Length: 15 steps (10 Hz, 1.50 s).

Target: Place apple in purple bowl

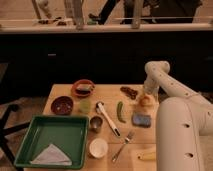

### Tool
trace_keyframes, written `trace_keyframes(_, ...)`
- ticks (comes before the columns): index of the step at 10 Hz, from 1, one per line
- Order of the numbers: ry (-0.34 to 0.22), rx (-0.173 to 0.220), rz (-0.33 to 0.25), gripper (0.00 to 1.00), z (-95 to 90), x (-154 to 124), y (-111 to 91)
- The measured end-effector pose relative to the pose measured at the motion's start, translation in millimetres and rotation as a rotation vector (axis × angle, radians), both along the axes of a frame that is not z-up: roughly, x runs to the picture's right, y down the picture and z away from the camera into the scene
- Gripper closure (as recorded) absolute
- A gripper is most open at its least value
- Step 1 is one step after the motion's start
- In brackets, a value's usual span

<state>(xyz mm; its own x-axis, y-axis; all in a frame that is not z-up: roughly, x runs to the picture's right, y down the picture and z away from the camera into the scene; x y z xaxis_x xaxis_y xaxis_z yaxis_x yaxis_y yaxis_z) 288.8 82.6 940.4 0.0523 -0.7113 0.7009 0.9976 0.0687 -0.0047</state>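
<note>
Jaws spread over apple (145,101); dark cluster (129,91) beside, blue block (141,120) near.

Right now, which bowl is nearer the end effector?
The orange-rimmed bowl, farther back than the purple bowl; the end effector is at the apple, far right.
</note>
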Motion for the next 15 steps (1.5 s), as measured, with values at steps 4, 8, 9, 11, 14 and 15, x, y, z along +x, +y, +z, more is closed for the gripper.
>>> trace_keyframes(4,-0.003,-0.028,-0.003,0.2,5.9,0.4,2.5)
trace_keyframes(8,0.0,-0.047,-0.012,0.51,7.9,2.1,5.8)
trace_keyframes(9,0.0,-0.05,-0.016,0.63,8.4,1.1,5.6)
trace_keyframes(11,0.003,-0.053,-0.022,0.82,8.5,0.8,5.9)
trace_keyframes(14,0.013,-0.051,-0.03,1.0,6.9,-1.0,5.1)
trace_keyframes(15,0.016,-0.047,-0.035,1.0,5.2,-2.5,4.2)
